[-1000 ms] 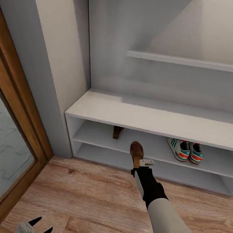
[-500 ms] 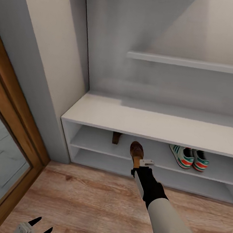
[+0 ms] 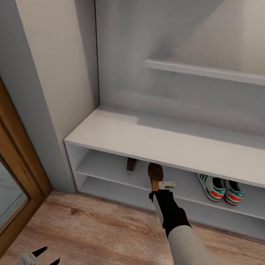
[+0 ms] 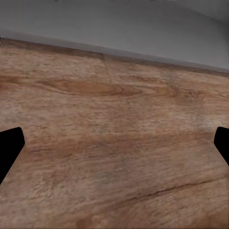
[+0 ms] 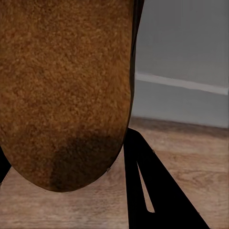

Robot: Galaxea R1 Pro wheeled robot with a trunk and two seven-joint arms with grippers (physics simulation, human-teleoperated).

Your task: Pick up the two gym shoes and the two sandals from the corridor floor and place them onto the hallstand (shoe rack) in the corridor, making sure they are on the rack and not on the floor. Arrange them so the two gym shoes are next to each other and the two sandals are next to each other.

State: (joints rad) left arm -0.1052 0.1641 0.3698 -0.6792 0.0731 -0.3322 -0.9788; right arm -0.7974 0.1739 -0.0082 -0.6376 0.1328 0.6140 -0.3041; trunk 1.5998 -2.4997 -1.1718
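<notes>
My right gripper [image 3: 157, 185] is clamped on a brown sandal [image 3: 155, 175] that juts up beyond its fingers at the front edge of the hallstand's [image 3: 164, 143] upper shelf, just beside the other sandal [image 3: 131, 164] and left of the gym shoes [image 3: 219, 188], while my left gripper [image 3: 45, 257] hangs spread above the floor [image 4: 114, 143].

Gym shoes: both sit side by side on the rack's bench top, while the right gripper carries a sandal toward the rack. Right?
Not quite. The gym shoes sit side by side on the upper shelf under the bench top, as the head view shows. The right gripper does hold a sandal at the rack.
</notes>
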